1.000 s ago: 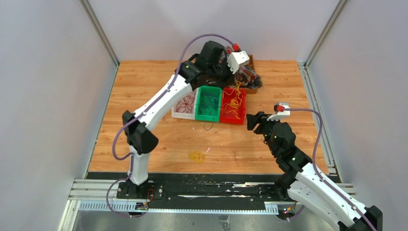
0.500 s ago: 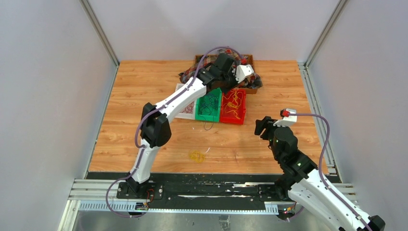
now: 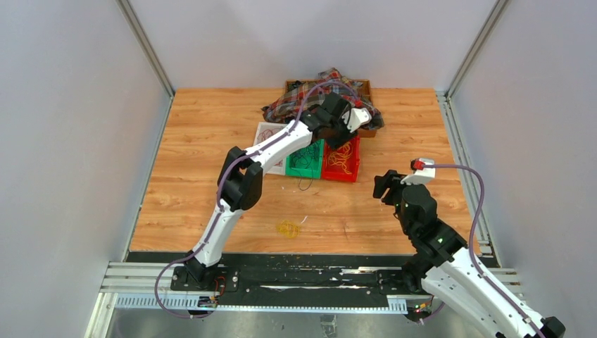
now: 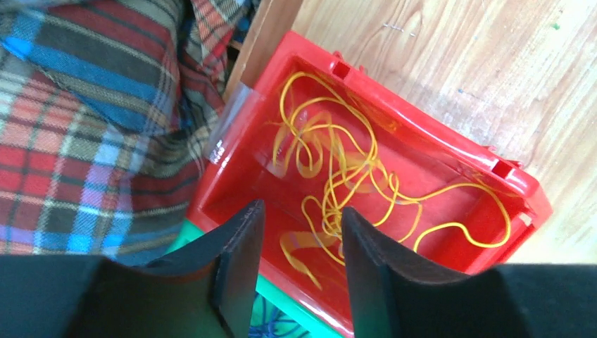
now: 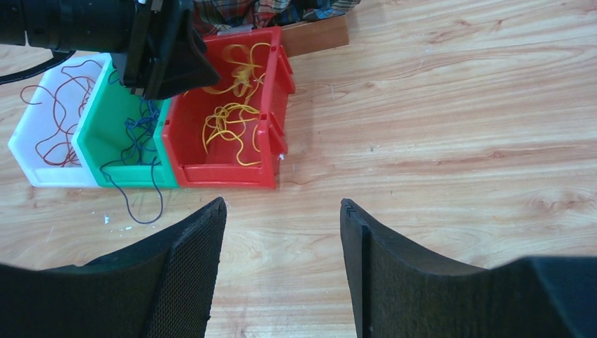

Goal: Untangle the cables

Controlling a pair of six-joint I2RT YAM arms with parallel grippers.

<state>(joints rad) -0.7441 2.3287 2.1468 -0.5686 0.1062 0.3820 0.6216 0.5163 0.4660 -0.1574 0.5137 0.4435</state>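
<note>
Yellow cables lie loose in the red bin. My left gripper hangs just above that bin's far end, open, with nothing between its fingers. From above, the left gripper sits over the back of the red bin. Dark red cables lie in the white bin. Dark cables fill the green bin, one strand trailing onto the table. A small yellow bundle lies alone on the table. My right gripper is open and empty over bare wood.
A plaid cloth is heaped over a wooden box right behind the bins. Grey walls with metal posts close in the table on three sides. The right arm stands right of the bins.
The left arm has come down from above the bins to the red bin, and its jaws have parted. The right gripper has drawn back slightly to the right.
</note>
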